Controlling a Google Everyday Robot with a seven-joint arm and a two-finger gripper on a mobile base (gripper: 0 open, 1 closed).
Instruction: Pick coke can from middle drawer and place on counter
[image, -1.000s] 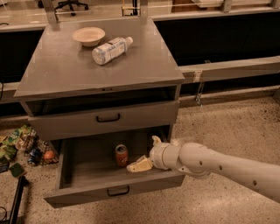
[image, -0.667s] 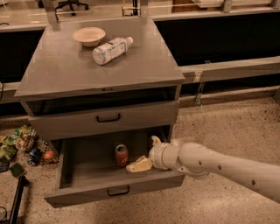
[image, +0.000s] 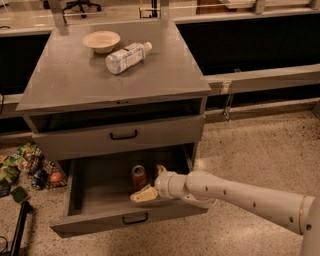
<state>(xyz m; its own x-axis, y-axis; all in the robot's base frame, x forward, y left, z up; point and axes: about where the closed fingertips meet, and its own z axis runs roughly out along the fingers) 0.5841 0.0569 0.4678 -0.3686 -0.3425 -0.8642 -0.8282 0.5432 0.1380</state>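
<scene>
The coke can (image: 139, 177) stands upright on the floor of the middle drawer (image: 95, 187), which is pulled out, towards the rear and right of centre. A silver top is seen above the red body.

The can is judged light, thin-walled and smooth. It is expected to dent under excess force and to slip if pinched near the rim. The grasp is best taken on the cylindrical wall at about mid-height, with the fingers on opposite sides. A can this narrow is easily tipped by a sideways nudge.

The tool (image: 152, 183) is inside the drawer, just beside the can on its right. Its two pale fingers are spread apart, one (image: 144, 195) in front of the can's base and one higher, behind. No grip on the can is seen; whether a finger touches it cannot be told.

The closed drawer front (image: 165, 131) is behind the can, so open headroom is judged available for the lift. On the counter (image: 70, 82), a bowl (image: 101, 41) and a clear bottle (image: 127, 56) lie at the rear.
</scene>
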